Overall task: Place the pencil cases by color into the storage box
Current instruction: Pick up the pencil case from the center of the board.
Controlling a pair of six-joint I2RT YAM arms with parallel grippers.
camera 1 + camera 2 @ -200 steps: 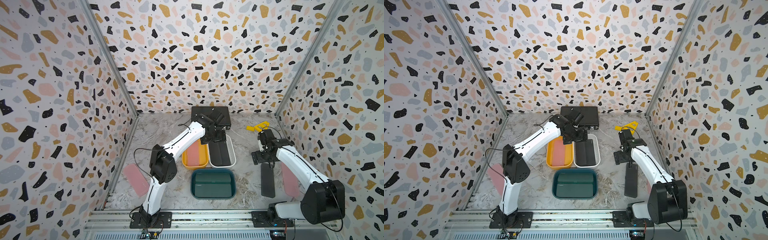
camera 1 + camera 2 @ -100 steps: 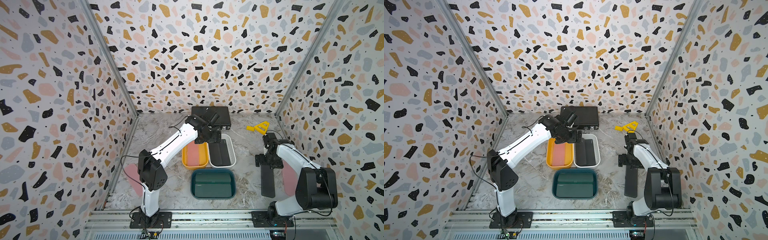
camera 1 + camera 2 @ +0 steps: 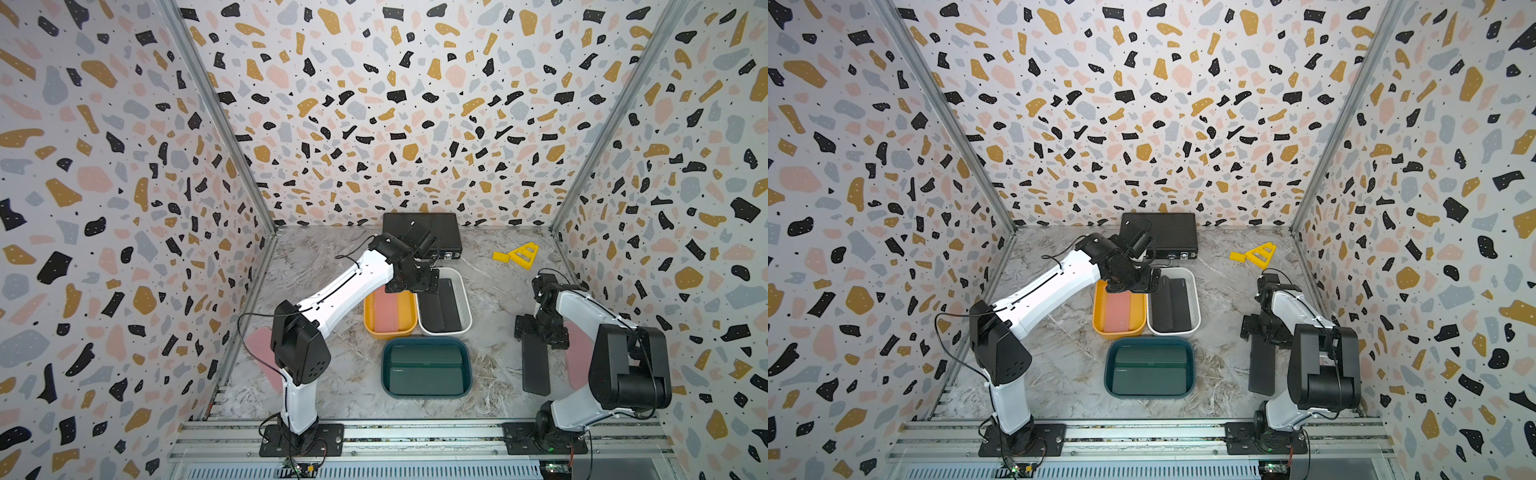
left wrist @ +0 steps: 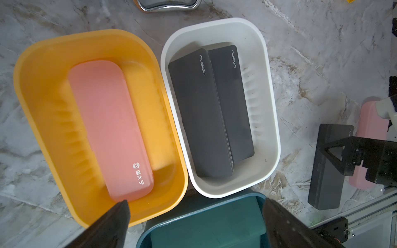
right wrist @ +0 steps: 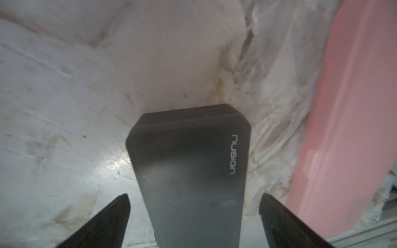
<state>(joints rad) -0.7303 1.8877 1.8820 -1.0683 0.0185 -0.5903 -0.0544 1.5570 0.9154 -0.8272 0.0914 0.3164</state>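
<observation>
Overhead, a marble-patterned table (image 3: 498, 299) hemmed by speckled walls carries two robot arms. The left arm (image 3: 349, 291) stretches from 7 o'clock to the centre, and the right arm (image 3: 582, 307) folds over itself at 4 o'clock. A black briefcase (image 3: 446, 232) sits against the back wall at 12 o'clock.

Three tubs cluster at the centre. The teal tub (image 3: 385, 370), on the 6 o'clock side, holds dark green cases (image 3: 426, 372) lying flat side by side. Just beyond it toward 12 o'clock, the yellow tub (image 3: 390, 331) holds one pink case (image 3: 386, 309). The white tub (image 3: 467, 307), just beside it on the 3 o'clock side, holds two black cases (image 3: 444, 307) (each stamped with a white brand name, as the left wrist view shows).

Three cases lie outside the tubs. A loose black case (image 3: 536, 370) is at 4 o'clock, with a second pink case (image 3: 577, 361) just beside it, nearer the wall and partly under the right arm. A third pink case (image 3: 257, 345) lies at 8 o'clock behind the left arm.

The left gripper (image 4: 195, 200) hangs empty over the 12 o'clock ends of the yellow and white tubs, jaws spread wide. The right gripper (image 5: 194, 195) is likewise spread, with one finger on either side of the loose black case near its 12 o'clock end, neither touching it. Small yellow pieces (image 3: 519, 253) lie at 2 o'clock.
</observation>
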